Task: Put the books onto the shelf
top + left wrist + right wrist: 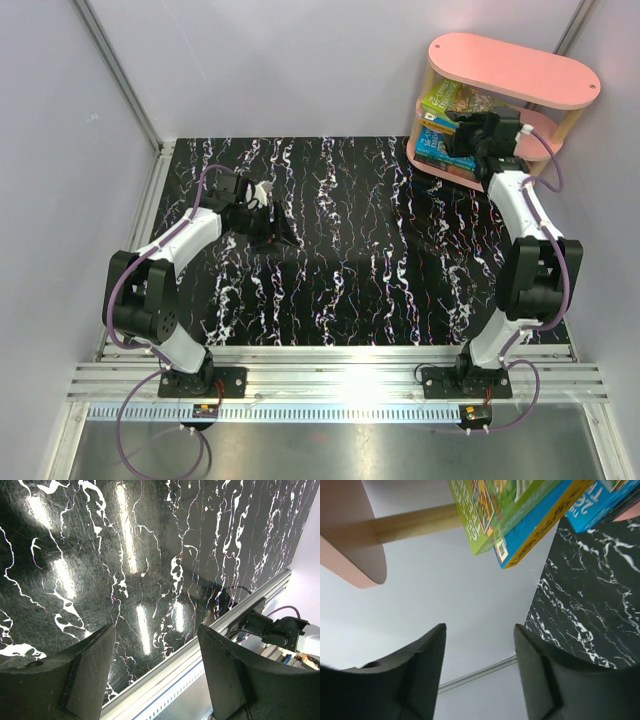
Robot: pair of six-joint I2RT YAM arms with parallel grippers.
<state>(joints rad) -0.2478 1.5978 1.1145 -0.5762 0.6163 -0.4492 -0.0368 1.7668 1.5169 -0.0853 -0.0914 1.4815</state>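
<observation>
The pink shelf [520,68] stands at the table's far right corner. A yellow-green book [443,97] lies on its middle tier and a blue book [437,146] on a lower tier. My right gripper [460,137] is at the shelf's front, level with these books, open and empty. In the right wrist view [480,630] the yellow-green book [490,510] and two blue books [540,522] [600,502] sit above its fingertips, apart from them, with a pink board [350,540] and a wooden post [415,522] to the left. My left gripper [275,230] [157,630] hangs open over the marbled table, holding nothing.
The black marbled table top [340,260] ends at an aluminium rail [340,375] along the near edge, which also shows in the left wrist view [200,650]. Grey walls close in the back and sides. The right arm's base [280,630] is visible past the left fingers.
</observation>
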